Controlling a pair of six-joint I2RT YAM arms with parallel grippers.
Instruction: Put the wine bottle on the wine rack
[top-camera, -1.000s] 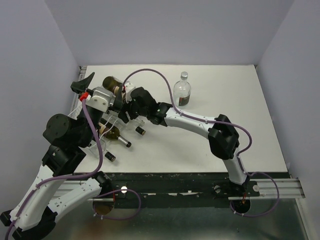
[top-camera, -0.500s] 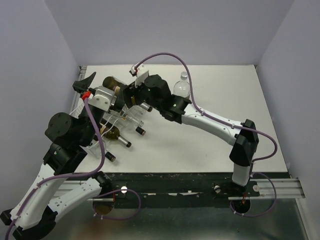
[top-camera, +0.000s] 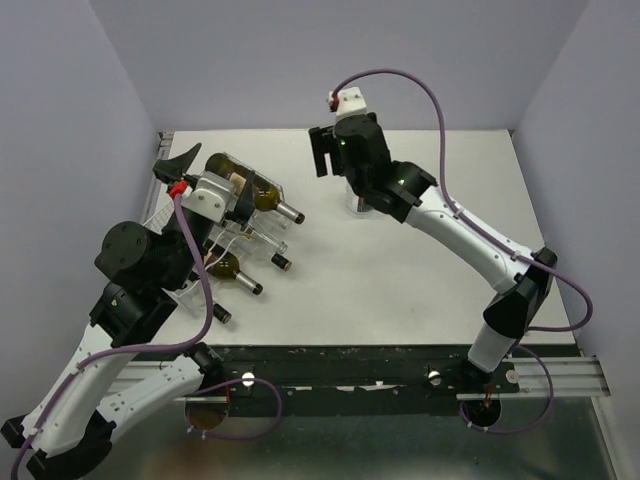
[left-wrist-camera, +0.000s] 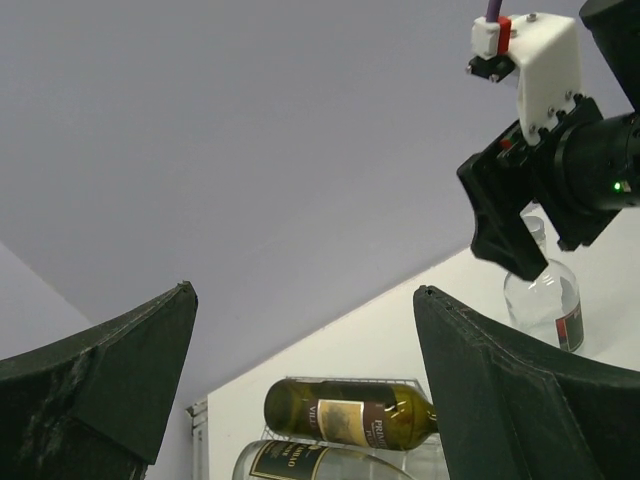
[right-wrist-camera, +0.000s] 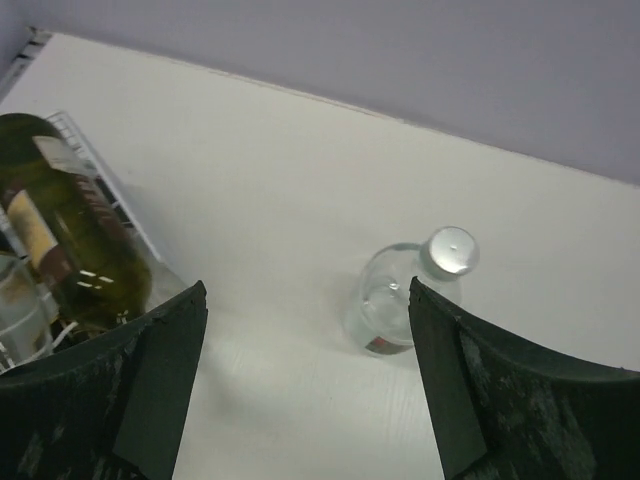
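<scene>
A white desk (top-camera: 400, 280) carries everything. The right arm (top-camera: 470, 240) stretches from its base up and left across the desk. Its hand (top-camera: 320, 152) is raised over the far middle, fingers spread wide and empty. The left arm (top-camera: 135, 265) folds up at the desk's left side, and its hand (top-camera: 178, 163) is above the far left corner, also spread wide and holding nothing. A white wire rack (top-camera: 248, 236) sits at the left, partly hidden under the left arm. The wine bottle (top-camera: 255, 192), dark green with a cream label, lies on its side at the rack's far end, neck pointing right. Other bottles (top-camera: 235, 268) lie nearer on the rack. A clear bottle (right-wrist-camera: 405, 295) stands upright, apart from the rack.
</scene>
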